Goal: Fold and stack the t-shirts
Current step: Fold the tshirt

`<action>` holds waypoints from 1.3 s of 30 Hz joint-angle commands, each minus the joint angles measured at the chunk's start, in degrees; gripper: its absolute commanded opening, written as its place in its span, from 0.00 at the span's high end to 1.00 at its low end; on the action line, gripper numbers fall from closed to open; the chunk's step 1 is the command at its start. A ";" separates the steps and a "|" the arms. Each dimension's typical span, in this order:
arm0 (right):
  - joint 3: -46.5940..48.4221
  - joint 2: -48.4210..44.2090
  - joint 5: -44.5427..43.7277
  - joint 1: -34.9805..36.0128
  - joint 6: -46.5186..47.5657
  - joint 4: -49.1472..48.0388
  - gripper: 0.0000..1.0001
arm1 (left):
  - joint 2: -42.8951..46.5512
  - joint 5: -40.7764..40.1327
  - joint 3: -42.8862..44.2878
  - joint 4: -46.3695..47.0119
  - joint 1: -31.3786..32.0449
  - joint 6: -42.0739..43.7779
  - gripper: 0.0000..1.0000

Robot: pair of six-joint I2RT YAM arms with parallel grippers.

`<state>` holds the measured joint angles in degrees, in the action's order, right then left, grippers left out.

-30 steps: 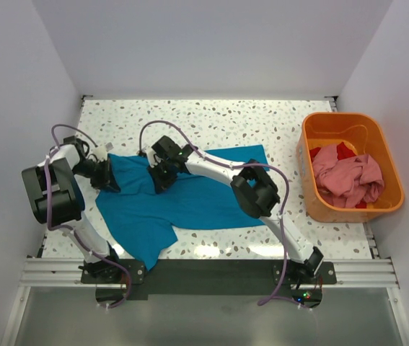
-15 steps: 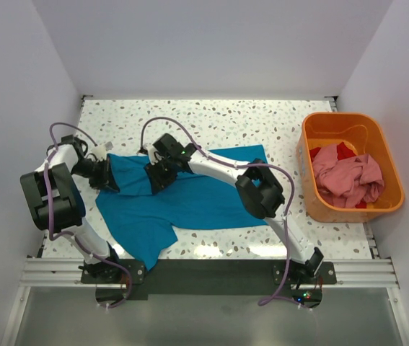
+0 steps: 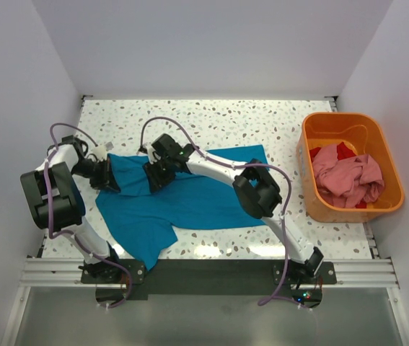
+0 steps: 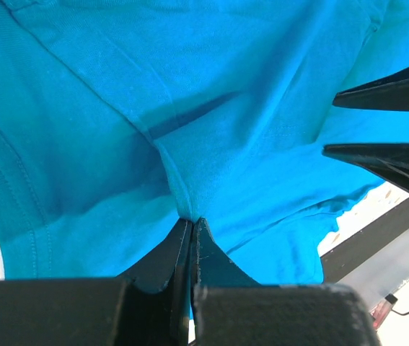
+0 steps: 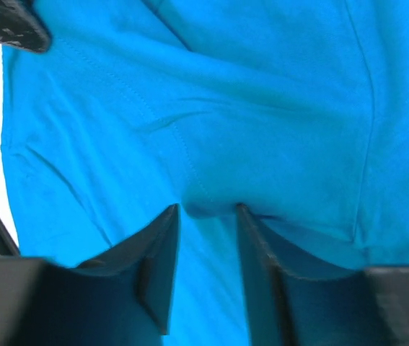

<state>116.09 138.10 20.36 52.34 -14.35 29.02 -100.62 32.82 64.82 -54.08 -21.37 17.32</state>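
Note:
The teal-blue t-shirt lies spread on the left half of the table. My left gripper is at the shirt's left edge, shut on a pinched fold of its cloth; its tips meet on the fold. My right gripper is low over the shirt's upper middle, jaws open, tips pressed on the cloth with a small ridge between them. Its fingers also show in the left wrist view. A pink t-shirt and a red one lie crumpled in the tub.
An orange plastic tub stands at the table's right edge. The speckled table top shows behind the shirt. White walls close in the left, back and right sides. The arm bases sit on the rail at the near edge.
The right gripper has stayed in about the same place over the shirt. The left gripper still holds the cloth in the same place.

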 commanded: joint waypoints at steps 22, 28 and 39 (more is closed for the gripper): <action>6.86 -2.57 -0.15 0.22 3.36 4.11 1.00 | 1.30 0.50 5.84 -8.31 -0.08 6.92 1.00; 7.39 -2.57 -0.14 0.13 5.38 7.37 1.00 | 1.30 -0.73 5.41 -14.11 0.97 15.18 1.00; 6.78 -3.45 -0.23 0.05 6.70 10.09 1.00 | 4.20 -1.53 1.37 -17.19 3.43 20.56 1.00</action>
<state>121.08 139.55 19.44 52.45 -8.75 37.28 -99.33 31.20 66.98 -68.18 -18.35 34.33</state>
